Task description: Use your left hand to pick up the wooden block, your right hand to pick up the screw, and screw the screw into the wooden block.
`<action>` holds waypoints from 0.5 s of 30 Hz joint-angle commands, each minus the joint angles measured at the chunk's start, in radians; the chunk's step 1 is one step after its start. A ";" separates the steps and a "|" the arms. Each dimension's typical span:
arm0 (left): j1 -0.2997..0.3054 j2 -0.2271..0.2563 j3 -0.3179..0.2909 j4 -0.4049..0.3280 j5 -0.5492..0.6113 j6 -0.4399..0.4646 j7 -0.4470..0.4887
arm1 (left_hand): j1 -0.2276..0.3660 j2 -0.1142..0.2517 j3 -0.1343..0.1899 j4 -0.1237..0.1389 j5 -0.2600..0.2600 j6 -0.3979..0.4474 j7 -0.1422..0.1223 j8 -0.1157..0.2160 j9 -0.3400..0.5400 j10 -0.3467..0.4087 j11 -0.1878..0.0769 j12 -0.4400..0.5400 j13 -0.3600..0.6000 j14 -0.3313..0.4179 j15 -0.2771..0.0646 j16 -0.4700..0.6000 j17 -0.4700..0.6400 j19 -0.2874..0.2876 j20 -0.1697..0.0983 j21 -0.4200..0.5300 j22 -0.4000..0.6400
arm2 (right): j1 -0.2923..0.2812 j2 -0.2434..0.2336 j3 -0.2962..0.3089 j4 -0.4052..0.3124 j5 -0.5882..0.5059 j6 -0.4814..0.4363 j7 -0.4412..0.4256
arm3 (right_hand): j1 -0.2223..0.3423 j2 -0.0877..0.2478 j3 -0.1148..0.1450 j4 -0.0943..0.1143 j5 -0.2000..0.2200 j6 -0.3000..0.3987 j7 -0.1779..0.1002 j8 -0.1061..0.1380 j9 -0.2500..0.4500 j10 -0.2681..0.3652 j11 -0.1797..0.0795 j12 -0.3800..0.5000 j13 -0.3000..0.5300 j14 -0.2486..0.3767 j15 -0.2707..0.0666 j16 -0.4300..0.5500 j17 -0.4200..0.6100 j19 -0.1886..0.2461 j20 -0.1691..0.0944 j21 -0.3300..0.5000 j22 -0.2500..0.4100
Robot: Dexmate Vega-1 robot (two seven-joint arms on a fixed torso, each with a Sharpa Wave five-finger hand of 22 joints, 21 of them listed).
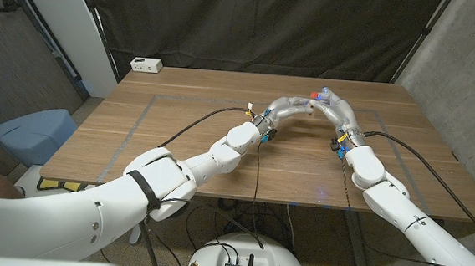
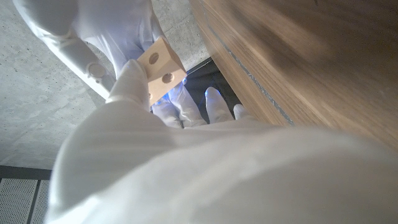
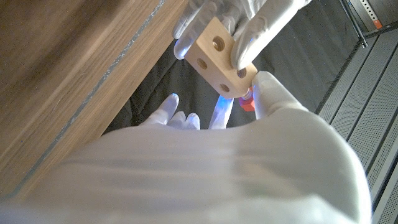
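Holding the wooden block [image 3: 219, 57] above the desk [image 1: 188, 121].
Left hand [image 3: 239, 22] fingers clamp the block; right hand [image 3: 249, 124] fingers pinch the red screw [image 3: 247, 99] against its end.

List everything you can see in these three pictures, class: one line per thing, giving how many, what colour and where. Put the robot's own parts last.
wooden block: one, pale wood with round holes, held in the air over the far middle of the table
screw: one, red part showing, at the block's end by the right hand
table: one, brown wood, under both arms
power strip: one, white, far left corner of the table
left hand: one, white, its fingers hold the block
right hand: one, white, meets the left hand at the block, at the screw
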 commanded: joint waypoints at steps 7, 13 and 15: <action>-0.006 -0.005 0.001 0.013 0.001 0.002 -0.001 | 0.000 0.011 0.006 0.004 0.005 0.047 0.012 0.009 0.004 0.008 -0.002 0.007 0.004 0.008 -0.097 -0.002 0.001 0.004 0.001 0.008 0.001 | -0.001 -0.016 0.003 -0.003 0.027 0.003 0.040 | -0.031 -0.014 -0.011 0.006 -0.007 -0.037 0.006 -0.025 -0.014 -0.034 0.007 -0.006 0.002 -0.022 0.012 -0.008 0.002 -0.019 0.006 0.000 0.004; -0.003 -0.001 0.002 0.007 0.002 0.002 0.000 | 0.001 0.012 0.006 0.004 0.006 0.045 0.014 0.008 0.004 0.008 -0.002 0.007 0.004 0.007 -0.096 -0.002 0.001 0.003 0.002 0.008 0.001 | -0.006 -0.029 0.007 -0.016 0.031 -0.003 0.050 | -0.048 -0.018 -0.015 0.009 -0.011 -0.069 0.012 -0.046 -0.025 -0.047 0.015 -0.005 0.002 -0.032 0.018 -0.009 0.001 -0.028 0.012 0.000 0.004; -0.001 0.001 0.001 0.003 0.002 0.003 0.000 | 0.002 0.012 0.007 0.003 0.006 0.046 0.014 0.008 0.004 0.008 -0.002 0.007 0.004 0.007 -0.096 -0.002 0.001 0.003 0.001 0.008 0.001 | -0.008 -0.034 0.009 -0.026 0.032 -0.012 0.050 | -0.055 -0.019 -0.016 0.011 -0.012 -0.082 0.015 -0.054 -0.029 -0.053 0.017 -0.004 0.002 -0.037 0.020 -0.009 0.001 -0.032 0.013 0.001 0.004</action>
